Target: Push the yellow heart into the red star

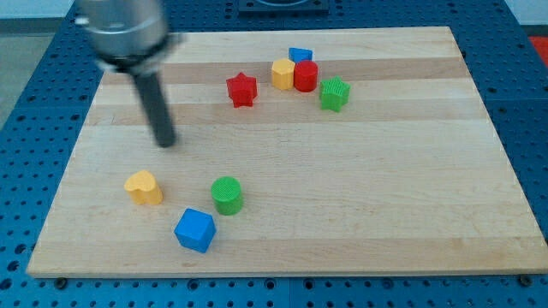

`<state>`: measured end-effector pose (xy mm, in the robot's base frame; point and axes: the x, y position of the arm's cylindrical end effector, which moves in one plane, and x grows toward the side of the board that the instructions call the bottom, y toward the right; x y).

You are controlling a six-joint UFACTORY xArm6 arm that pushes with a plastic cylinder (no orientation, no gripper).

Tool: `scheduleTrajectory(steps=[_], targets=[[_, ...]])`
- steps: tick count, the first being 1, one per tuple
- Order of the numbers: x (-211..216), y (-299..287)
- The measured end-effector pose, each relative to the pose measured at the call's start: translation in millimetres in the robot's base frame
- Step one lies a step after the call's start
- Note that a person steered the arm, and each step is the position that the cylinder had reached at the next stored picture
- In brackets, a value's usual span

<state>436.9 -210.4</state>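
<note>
The yellow heart (pixel 143 186) lies at the lower left of the wooden board (pixel 342 214). The red star (pixel 242 89) lies in the upper middle, well up and to the right of the heart. My tip (pixel 165 143) rests on the board above the heart and slightly to its right, about a block's width away from it, not touching. The star is up and to the right of my tip.
A green cylinder (pixel 227 194) and a blue cube (pixel 195 230) lie right of the heart. A yellow hexagonal block (pixel 282 74), a red cylinder (pixel 306 75), a blue block (pixel 300 55) and a green block (pixel 335 93) cluster right of the star.
</note>
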Motion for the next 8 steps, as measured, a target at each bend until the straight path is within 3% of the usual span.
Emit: scheduleTrajectory(steps=[1,2,3,4,6,8], targets=[[27.2,-78.0],[78.9,-93.6],[114.0,-72.7],[109.5,-12.9],[39.0,75.1],[108.0,65.9]])
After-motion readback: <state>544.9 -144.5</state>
